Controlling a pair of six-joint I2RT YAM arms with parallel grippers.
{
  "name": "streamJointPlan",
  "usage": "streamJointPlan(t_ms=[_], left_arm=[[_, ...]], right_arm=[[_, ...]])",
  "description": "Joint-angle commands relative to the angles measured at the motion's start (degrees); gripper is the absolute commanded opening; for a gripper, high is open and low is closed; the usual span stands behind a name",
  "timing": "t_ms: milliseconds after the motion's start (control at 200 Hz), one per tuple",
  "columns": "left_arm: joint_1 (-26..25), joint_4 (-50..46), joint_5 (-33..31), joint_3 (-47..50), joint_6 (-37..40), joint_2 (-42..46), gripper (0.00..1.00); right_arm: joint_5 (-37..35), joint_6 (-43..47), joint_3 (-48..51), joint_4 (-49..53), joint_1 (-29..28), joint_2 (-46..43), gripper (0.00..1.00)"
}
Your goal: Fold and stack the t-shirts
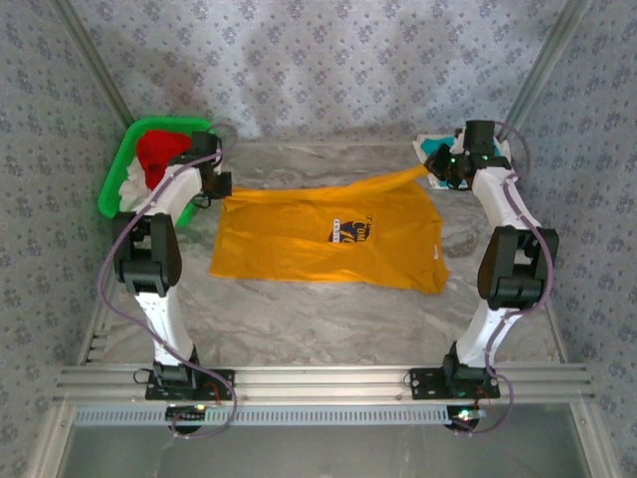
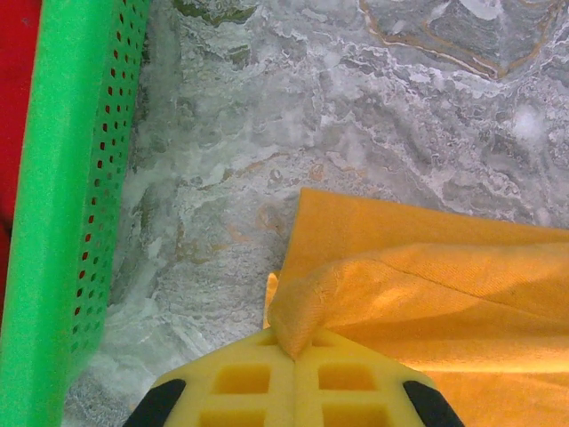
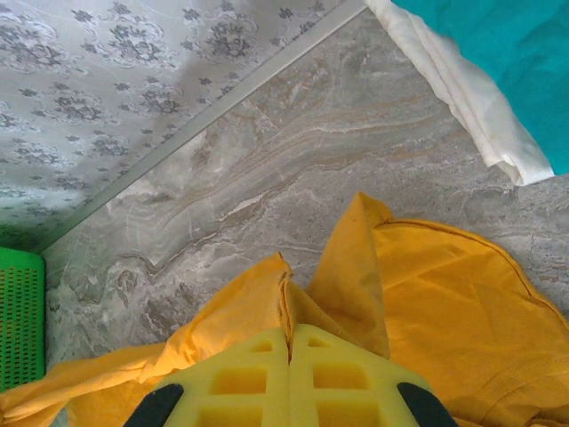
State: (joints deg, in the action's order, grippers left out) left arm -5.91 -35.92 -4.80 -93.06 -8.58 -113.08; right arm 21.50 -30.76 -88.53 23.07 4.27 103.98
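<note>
both end effectors (image 2: 293,354) (image 3: 289,336) pinch tee (image 1: 299,234) corners

The grey marbled table (image 1: 328,319) carries a yellow tee (image 1: 318,239) spread print-up across its middle, a green basket (image 1: 111,184) at its far left corner, and a teal tee (image 1: 435,149) lying on a white cloth (image 3: 462,93) at its far right corner.

Picture edges are cropping the teal t-shirt (image 3: 507,62) and green basket (image 2: 71,205); the chest print (image 1: 350,232) is appearing too small to read.
</note>
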Motion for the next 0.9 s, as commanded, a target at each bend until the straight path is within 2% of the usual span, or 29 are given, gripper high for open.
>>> streamJointPlan(t_ms=[0,485,680,894], left_arm=[[0.02,-0.01,-1.24,-0.97,-0.25,4.42,0.00],[-0.50,1.92,-3.58,8.86,-1.15,5.90,0.00],[-0.50,0.49,-3.95,4.11,0.15,3.54,0.00],[-0.59,-2.68,-3.34,-7.94,1.94,-1.44,0.00]], right_arm=[[-0.48,0.40,0.44,-0.68,0.60,-5.00,0.00],[-2.26,-1.30,15.37,-3.55,0.57,-12.40,0.00],[-2.56,-1.06,13.72,-2.91,0.84,-11.95,0.00],[-3.22,-0.79,6.82,-2.26,0.94,-9.02,0.00]])
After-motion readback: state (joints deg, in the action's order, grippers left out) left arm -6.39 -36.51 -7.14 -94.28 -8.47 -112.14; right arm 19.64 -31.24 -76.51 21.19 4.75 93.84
